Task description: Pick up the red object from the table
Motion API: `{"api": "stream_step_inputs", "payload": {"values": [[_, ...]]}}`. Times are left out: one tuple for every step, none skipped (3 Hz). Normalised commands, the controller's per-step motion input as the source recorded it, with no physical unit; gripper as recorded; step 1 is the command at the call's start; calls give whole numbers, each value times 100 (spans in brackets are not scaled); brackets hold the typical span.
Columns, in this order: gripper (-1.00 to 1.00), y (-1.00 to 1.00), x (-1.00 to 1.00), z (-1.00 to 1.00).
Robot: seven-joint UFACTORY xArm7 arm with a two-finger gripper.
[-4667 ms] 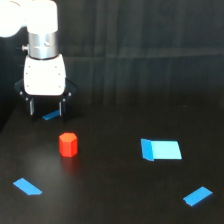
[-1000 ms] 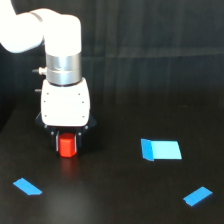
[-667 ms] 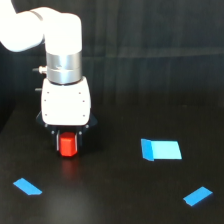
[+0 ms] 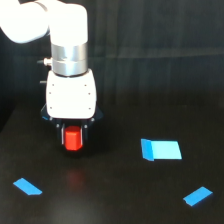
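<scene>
1. The main risk, as I judged it, was the red object (image 4: 73,139) slipping out as the arm rose. Only the sides of the block were pinched, and its lower part hung below the gripper body. A shallow or off-centre hold, or a jerk on the way up, could let it drop back onto the table (image 4: 115,200).
2. A second risk was the block twisting between the fingers. Its faceted sides might not have sat flat against the pads, though this was too small to tell.
3. The gripper (image 4: 73,141) hung in the left-centre of the frame under the white wrist housing. Its dark fingers stood narrowly apart, about the width of the block, one on each side of it and apparently clamped on it.
4. The red object sat between those fingers. A faint red reflection on the black surface just below suggested that it was clear of the table, lifted only slightly.
5. Three flat blue pieces lay apart from the gripper: one at lower left (image 4: 27,186), a larger one at centre right (image 4: 161,149), and one at lower right (image 4: 198,196).
</scene>
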Motion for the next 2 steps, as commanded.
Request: {"api": "stream_step_inputs", "payload": {"values": [[-100, 2, 31, 100], [-95, 10, 21, 96]]}}
